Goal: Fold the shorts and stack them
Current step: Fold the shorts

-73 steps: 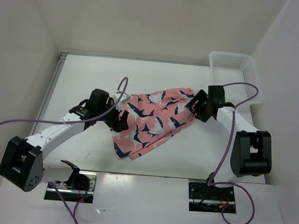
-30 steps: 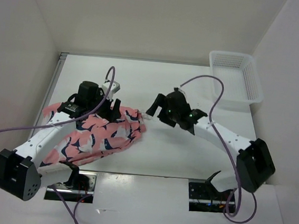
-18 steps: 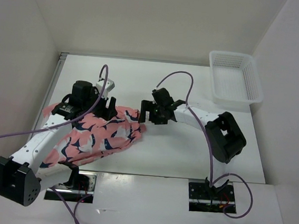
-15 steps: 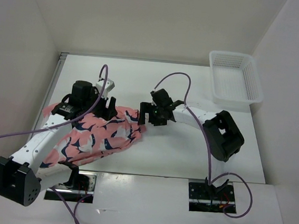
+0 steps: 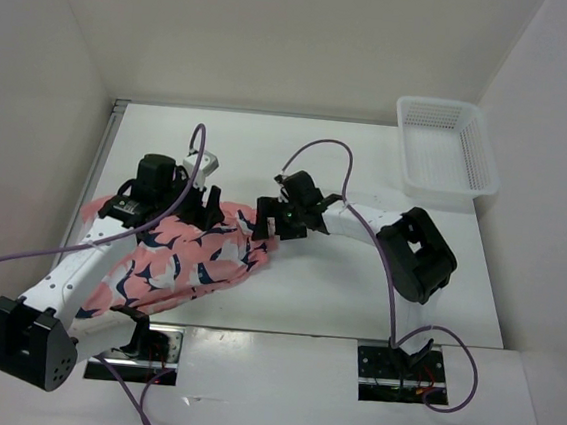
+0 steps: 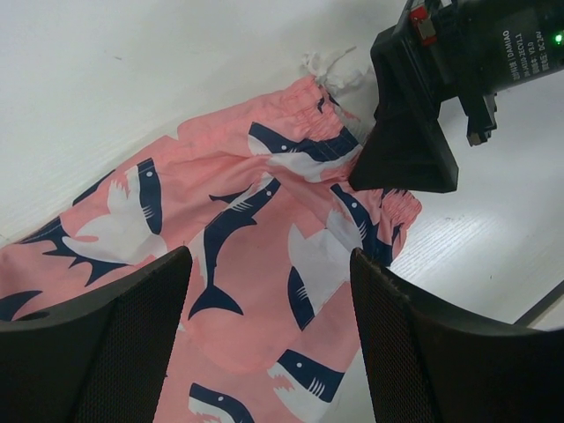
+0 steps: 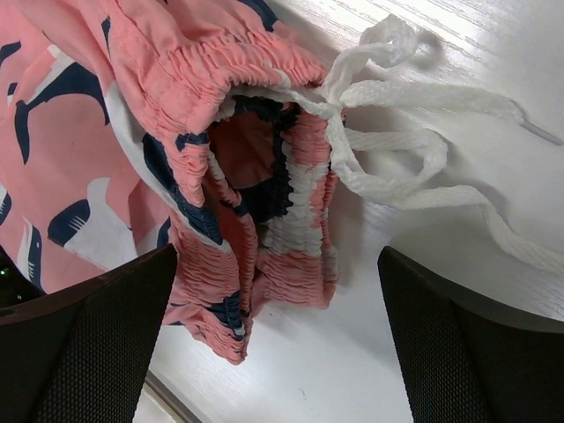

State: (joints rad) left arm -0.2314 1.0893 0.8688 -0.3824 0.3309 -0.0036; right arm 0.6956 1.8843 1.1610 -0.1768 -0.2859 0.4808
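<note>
By the shorts — right end effector, perhaps touching; basket well apart.

The shorts are coloured salmon-pink and printed all over with navy-and-white sharks; their drawstring is white. At two o'clock a white mesh basket is seen on the white table. The cables are purple.
</note>
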